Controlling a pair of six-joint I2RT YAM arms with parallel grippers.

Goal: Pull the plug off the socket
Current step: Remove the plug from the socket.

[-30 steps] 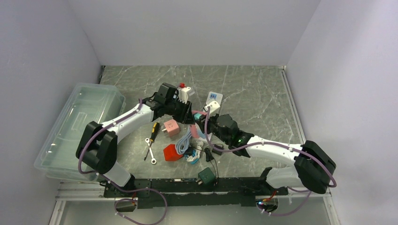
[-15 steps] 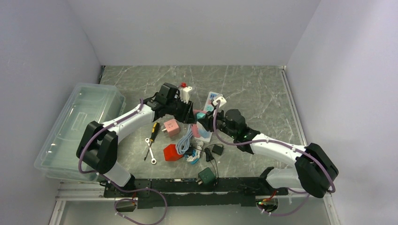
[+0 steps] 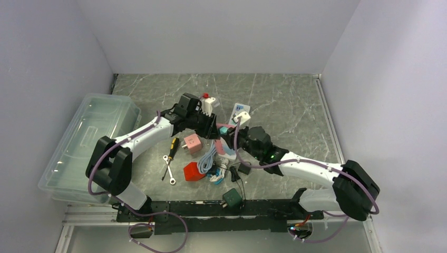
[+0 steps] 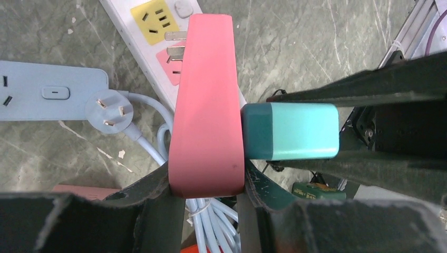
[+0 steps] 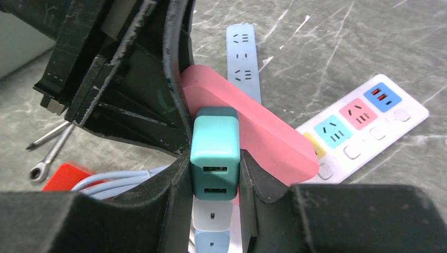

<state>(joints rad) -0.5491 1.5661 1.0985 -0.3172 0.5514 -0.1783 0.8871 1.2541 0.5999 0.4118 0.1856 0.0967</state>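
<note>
Teal plug [image 4: 290, 132] butts against pink socket [image 4: 208, 105]. Right gripper [image 5: 215, 179] clamps plug; left gripper [image 4: 208, 187] clamps socket. White power strip [image 5: 369, 121] and blue strip [image 5: 242, 58] crowd underneath. Right wrist sits slightly nearer the bases than a moment ago.

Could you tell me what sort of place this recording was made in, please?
Probably a robotics lab test cell: plain white walls box in a marble-patterned tabletop, two arms are bolted to a rail at its near edge, and power strips, a screwdriver and a clear bin lie about.

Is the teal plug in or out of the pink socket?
In: the plug sits flush against the socket, no prongs showing.
</note>
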